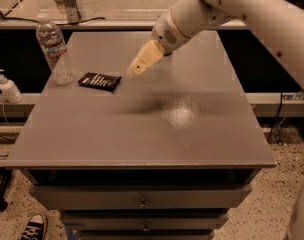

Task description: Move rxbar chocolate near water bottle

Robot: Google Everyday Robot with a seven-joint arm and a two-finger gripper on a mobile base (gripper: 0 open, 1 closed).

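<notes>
One rxbar chocolate lies just beside the water bottle, seemingly delivered; my gripper hovers beyond it, wide open, empty.

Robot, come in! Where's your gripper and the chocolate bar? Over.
Gripper above the table, right of rxbar chocolate, holding nothing. Bar lies flat beside water bottle. Nothing between them.

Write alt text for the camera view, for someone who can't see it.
A black rxbar chocolate lies flat on a grey table, just right of a clear water bottle standing near the table's left edge. The robot's gripper hangs above the table right of the bar, apart from it.
</notes>
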